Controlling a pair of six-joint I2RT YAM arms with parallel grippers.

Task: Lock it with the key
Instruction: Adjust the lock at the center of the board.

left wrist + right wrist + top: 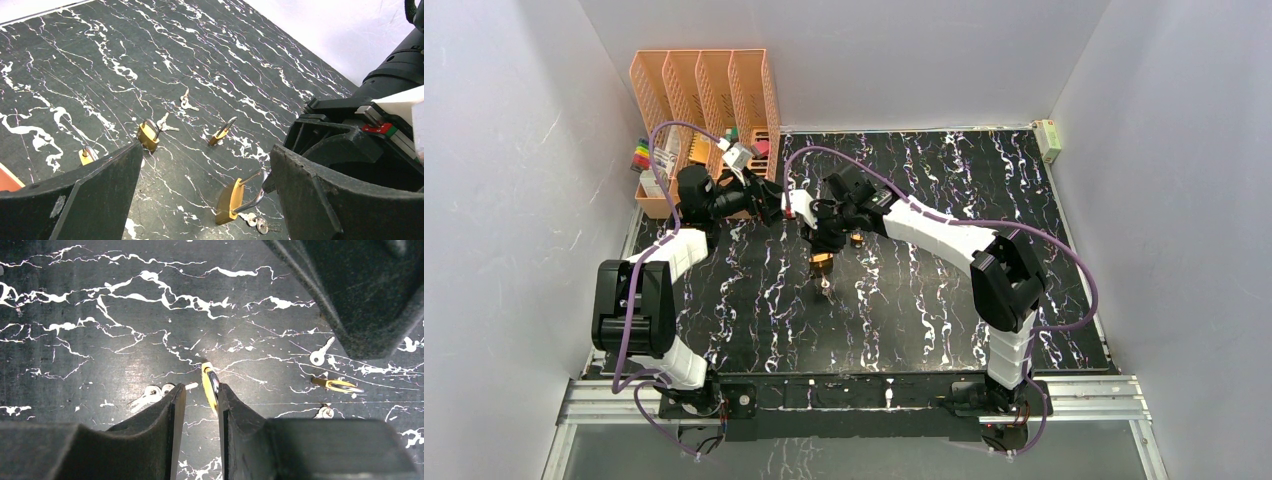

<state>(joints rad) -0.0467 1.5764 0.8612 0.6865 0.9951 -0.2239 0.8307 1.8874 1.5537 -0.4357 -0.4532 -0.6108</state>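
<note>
A brass padlock (229, 201) with its shackle swung open stands on edge on the black marble table (210, 45), with a bunch of keys (257, 223) at its foot. It also shows in the top view (822, 264). My right gripper (201, 390) hangs over it with the jaws only a little apart. The padlock (209, 385) sits edge-on at the tips, against the right finger, with floor showing on its other side. In the left wrist view a dark fingertip touches the shackle. My left gripper (206, 152) is open and empty, just left of the right gripper (826, 238).
More brass padlocks (148, 136) (221, 133) (87, 155) and loose keys (186, 102) (150, 393) (320, 354) lie on the table. An orange file rack (704, 90) stands at the back left with coloured items (643, 155) beside it. A small box (1050, 138) sits at the back right.
</note>
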